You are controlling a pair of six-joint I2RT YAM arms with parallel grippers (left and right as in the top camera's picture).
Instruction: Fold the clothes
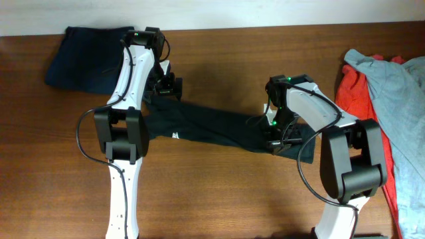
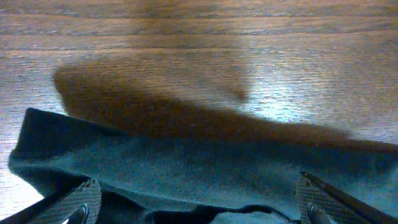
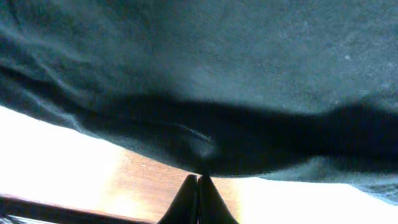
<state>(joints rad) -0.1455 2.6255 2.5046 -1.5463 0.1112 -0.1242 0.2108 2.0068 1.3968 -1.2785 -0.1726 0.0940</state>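
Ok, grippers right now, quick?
Left gripper: open, straddling the black T-shirt, not gripping.
Right gripper: shut, apparently pinching the black T-shirt's edge.

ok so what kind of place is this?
Probably a robotics lab bench: left arm and right arm at a wooden table, black T-shirt between them, spare garments piled at one edge.

The T-shirt [image 1: 212, 126] is black with a small white mark [image 1: 176, 135]. The navy garment [image 1: 83, 56], red garment [image 1: 352, 93] and pale grey-blue garment [image 1: 398, 86] are plain. The table [image 1: 226, 192] is brown and wood-grained.
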